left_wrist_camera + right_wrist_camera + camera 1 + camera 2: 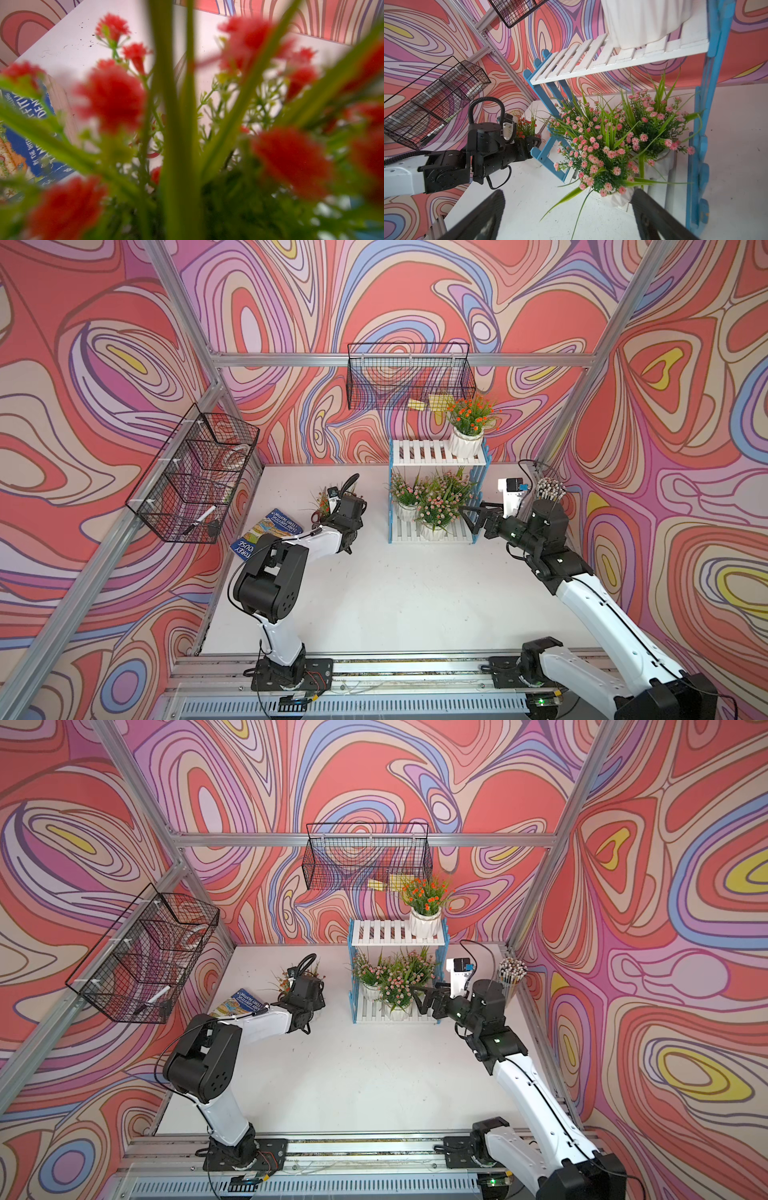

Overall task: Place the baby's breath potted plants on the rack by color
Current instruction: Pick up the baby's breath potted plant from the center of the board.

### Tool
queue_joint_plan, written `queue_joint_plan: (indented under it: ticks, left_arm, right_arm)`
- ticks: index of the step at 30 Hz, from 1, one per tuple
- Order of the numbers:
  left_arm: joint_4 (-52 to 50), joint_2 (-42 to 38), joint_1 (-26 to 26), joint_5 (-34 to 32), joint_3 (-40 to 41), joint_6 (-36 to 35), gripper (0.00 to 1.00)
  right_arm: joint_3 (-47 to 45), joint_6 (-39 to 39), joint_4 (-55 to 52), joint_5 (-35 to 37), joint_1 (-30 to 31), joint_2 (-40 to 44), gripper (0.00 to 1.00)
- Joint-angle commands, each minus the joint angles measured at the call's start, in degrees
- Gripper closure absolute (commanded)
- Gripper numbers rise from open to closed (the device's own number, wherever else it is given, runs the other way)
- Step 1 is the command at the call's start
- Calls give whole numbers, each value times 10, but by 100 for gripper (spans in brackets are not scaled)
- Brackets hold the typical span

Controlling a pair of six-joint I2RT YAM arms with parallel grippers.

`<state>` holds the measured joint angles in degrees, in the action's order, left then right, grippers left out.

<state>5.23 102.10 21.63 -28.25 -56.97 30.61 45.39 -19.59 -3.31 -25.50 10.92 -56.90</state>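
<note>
The rack [419,452] stands at the back of the table. One orange-flowered baby's breath potted plant [467,420] stands on its top shelf at the right. Pink-flowered plants [405,493] [438,506] crowd the lower shelf [675,166]. Another orange-flowered plant [322,502] [112,99] stands on the table left of the rack. My left gripper [332,516] is shut on it low down, its jaws hidden by foliage in the left wrist view. My right gripper [469,516] [568,199] is open just right of the front pink plant [593,153], holding nothing.
A blue book [266,537] lies left of the left arm. Red-handled scissors [544,126] lie by the orange plant. Black wire baskets hang on the left wall [195,477] and back wall [411,377]. A pencil cup [548,489] stands at the right edge.
</note>
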Motion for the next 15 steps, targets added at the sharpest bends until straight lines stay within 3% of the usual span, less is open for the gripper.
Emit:
queue_joint_plan:
  ticks: [1,15]
  left_arm:
    - [-31,-34,-2,18,9,-5,34]
    - [-114,-159,20,41,1,-42,35]
  right_arm:
    - [-6,0,10,2,0,-2,2]
    - [11,3,-19,77,1,4,2]
